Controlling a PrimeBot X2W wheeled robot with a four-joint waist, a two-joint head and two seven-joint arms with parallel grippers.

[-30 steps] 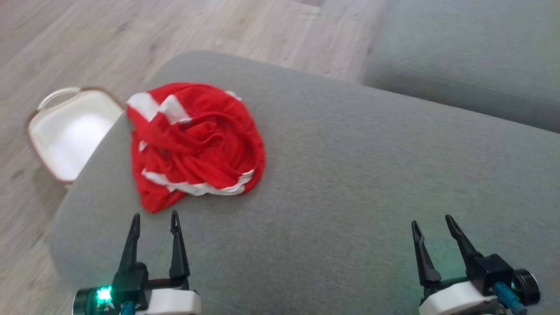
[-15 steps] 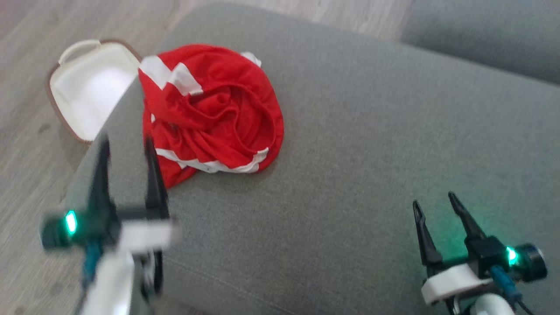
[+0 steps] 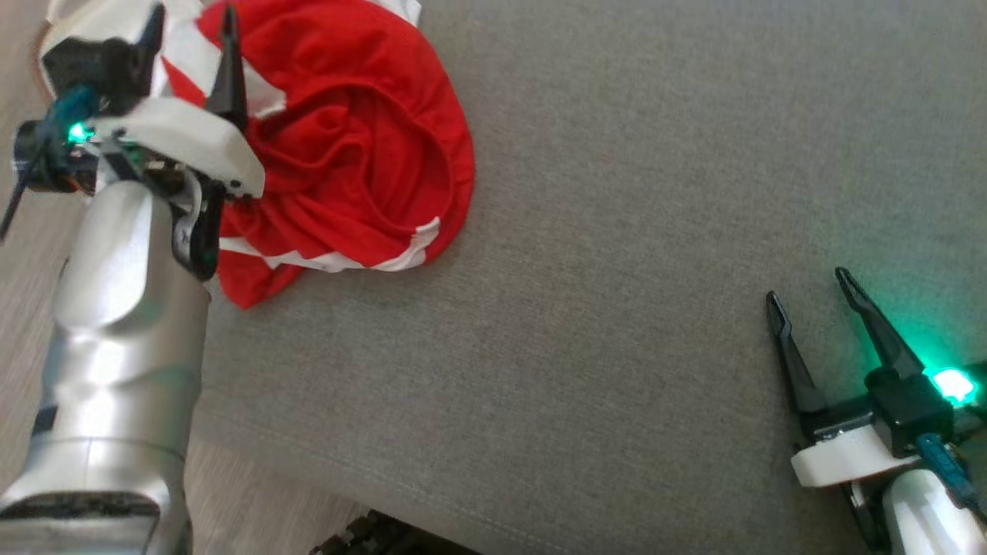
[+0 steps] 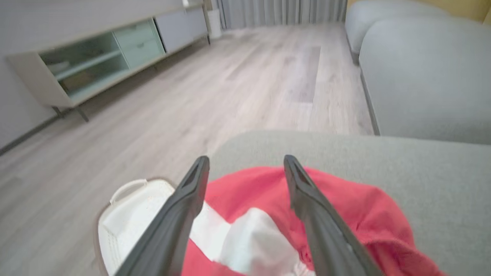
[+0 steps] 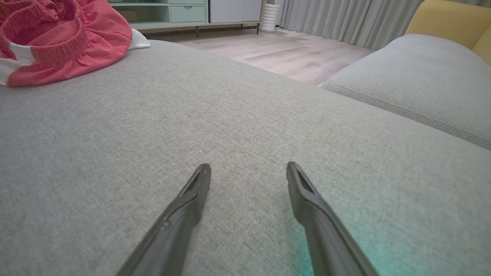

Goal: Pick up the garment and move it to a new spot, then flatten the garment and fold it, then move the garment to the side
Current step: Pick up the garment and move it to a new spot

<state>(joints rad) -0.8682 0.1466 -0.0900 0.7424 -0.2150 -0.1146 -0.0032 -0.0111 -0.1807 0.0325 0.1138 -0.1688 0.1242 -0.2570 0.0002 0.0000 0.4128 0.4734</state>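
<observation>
**Over the garment's left side, the left gripper is placed to pick**

Left of the garment (image 3: 347,131), down on the floor, sits a white basket (image 4: 126,214), just past the edge of the cushion (image 3: 617,308). Above the garment's left, white-banded part is the left gripper (image 3: 191,19), jaws spread wide and holding nothing. From its wrist view the cloth lies directly below and between the two dark fingers, though whether the tips touch it I cannot tell. The garment itself is a crumpled red heap with white stripes on the grey cushion, a little longer from far to near than across. Right of the garment runs a broad stretch of bare cushion, probably room for the new spot. Well to the garment's right the right gripper (image 3: 808,285) hovers low over that bare cloth, also wide and empty. The left arm looks much the nearer, so the pick seems to call for a straight drop onto the folds under it
</observation>
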